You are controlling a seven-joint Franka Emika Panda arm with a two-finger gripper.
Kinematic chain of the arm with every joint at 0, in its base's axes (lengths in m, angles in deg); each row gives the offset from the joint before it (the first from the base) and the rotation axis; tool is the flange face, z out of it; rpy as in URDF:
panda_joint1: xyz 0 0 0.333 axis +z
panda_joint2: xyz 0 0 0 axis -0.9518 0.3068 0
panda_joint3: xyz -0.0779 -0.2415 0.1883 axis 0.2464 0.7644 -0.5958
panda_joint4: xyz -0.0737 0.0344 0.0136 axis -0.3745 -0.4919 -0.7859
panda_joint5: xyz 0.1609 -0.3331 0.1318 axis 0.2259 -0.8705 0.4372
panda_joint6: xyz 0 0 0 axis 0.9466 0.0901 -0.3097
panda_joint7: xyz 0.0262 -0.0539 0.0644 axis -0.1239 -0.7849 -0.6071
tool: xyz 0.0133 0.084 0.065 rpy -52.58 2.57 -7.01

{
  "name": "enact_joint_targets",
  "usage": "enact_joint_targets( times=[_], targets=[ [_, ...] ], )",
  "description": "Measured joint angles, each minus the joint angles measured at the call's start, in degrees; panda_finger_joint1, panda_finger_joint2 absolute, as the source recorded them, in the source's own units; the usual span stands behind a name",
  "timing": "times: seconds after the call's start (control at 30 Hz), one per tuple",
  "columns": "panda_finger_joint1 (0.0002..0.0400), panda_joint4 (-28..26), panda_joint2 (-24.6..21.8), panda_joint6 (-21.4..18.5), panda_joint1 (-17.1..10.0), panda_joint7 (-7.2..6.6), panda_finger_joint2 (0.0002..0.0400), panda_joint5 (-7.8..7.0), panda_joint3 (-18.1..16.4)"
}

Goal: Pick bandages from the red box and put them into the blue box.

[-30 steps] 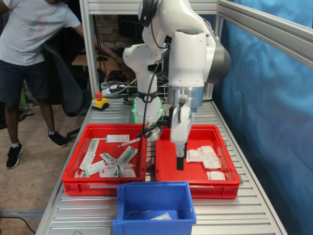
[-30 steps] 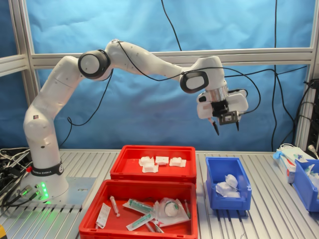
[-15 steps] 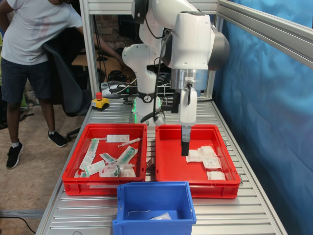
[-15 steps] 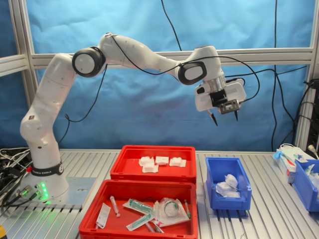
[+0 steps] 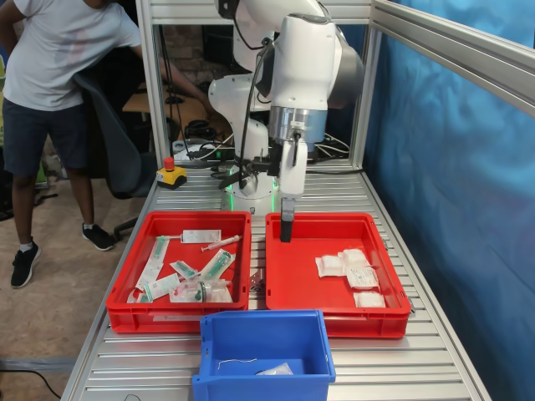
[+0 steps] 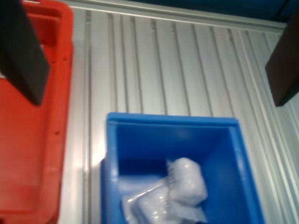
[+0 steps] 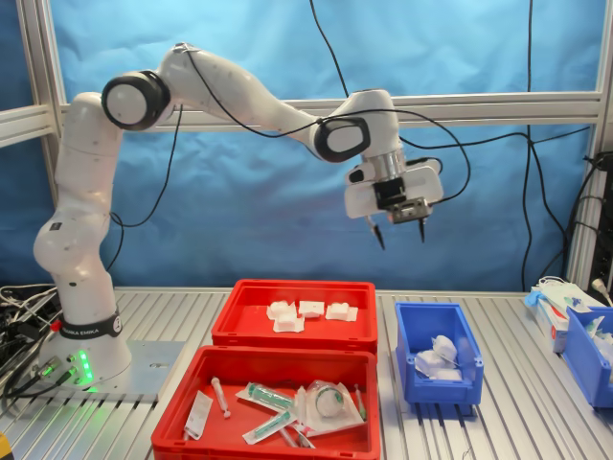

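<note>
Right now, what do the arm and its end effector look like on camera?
The arm is glossy white with rounded links and dark grey joint caps. A black cable runs loosely along it down to the wrist. The base ring carries small lettering, too small to read. The end effector has a white body with two slim dark fingers.

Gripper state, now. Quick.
Gripper: open and empty, fingers spread wide, hanging high in the air between the red box and the blue box.
</note>
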Motion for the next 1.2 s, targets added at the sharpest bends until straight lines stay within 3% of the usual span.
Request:
enact_joint_targets(
  times=[0.27, 0.67, 0.83, 1.2],
  targets=[
    [0.04, 9.02, -5.57, 0.04, -1.16, 0.0, 0.04, -0.99, -0.86],
    [0.04, 16.58, -9.99, 0.04, -3.72, 0.0, 0.04, -1.33, -2.35],
    [0.04, 21.75, -14.11, 0.05, -6.64, 0.0, 0.04, -2.08, -4.35],
    [0.04, 28.31, -20.87, 0.05, -9.64, 0.0, 0.04, -3.01, -6.2]
  ],
)
